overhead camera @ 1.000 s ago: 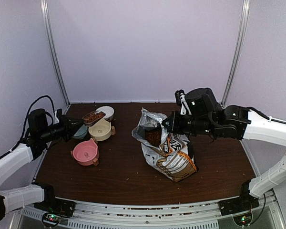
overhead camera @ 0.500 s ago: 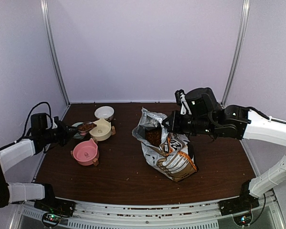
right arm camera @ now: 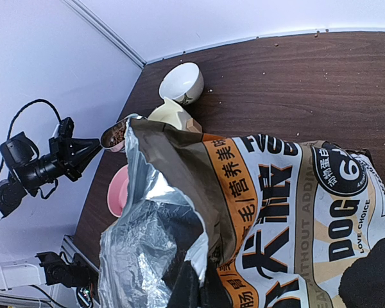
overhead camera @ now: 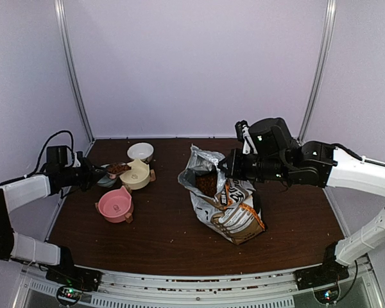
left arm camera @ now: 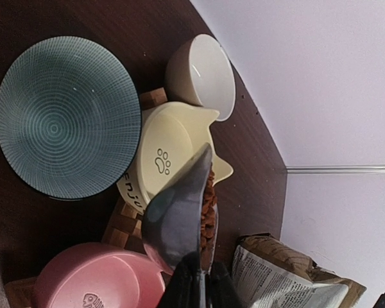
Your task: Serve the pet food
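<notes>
Near the surface's [overhead camera: 167, 237] left rear corner: kibble [left arm camera: 208, 199] heaped in a grey scoop [left arm camera: 179, 218]; more shows in the bag's [overhead camera: 234, 208] mouth at centre. Left fingers [left arm camera: 178, 292] pinch the scoop's handle. Scoop hangs beside the cream bowl [left arm camera: 170, 151], with the pink bowl [left arm camera: 96, 279] and teal bowl [left arm camera: 58, 122] close by; target bowl not certain. Right fingers [right arm camera: 202, 295] pressed together on the bag's rim, holding it open. To pour well, likely: bring the lip low over one bowl's middle first, then roll the wrist slowly so pellets slide rather than bounce over the rim.
</notes>
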You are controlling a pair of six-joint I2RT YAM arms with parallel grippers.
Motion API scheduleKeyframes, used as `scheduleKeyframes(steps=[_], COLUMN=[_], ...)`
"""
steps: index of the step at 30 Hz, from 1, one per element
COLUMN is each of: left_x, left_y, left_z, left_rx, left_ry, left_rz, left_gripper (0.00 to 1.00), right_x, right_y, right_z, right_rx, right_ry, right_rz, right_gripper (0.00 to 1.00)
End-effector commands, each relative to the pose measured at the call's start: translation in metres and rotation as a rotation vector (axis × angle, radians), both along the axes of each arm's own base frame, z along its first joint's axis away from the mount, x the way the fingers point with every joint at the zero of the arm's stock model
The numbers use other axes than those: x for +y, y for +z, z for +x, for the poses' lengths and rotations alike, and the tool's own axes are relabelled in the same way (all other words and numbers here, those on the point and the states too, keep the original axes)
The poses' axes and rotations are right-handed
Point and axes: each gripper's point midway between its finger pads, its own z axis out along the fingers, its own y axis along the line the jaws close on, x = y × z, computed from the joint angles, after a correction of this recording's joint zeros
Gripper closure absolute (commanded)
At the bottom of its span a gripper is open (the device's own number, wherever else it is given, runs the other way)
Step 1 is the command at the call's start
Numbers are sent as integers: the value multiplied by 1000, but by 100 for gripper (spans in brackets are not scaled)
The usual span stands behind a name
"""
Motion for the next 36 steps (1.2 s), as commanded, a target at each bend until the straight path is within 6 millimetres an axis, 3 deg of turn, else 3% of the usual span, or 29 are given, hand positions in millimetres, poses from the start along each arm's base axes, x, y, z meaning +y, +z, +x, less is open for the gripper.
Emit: scheduleKeyframes(steps=[1,11,27,36], left_x=[4,5,-6,-9], left_y=[21,7,13,20], left_z=[16,23,35,40], left_rx=[-83,-43,-33,-45], left_ry=[-16,-43,-133,-190], left_rz=[48,86,274,463], left_gripper=[100,100,100,100], right_x=[-12,-12,-15,-16], right_y=[-6,-7,-9,-8], right_z=[10,9,9,9], right_rx=[-3,-2,-1,-2], right_ry=[-51,-49,-55,-56], right_rz=[-57,-59,-70,-68], right_gripper=[100,100,100,100])
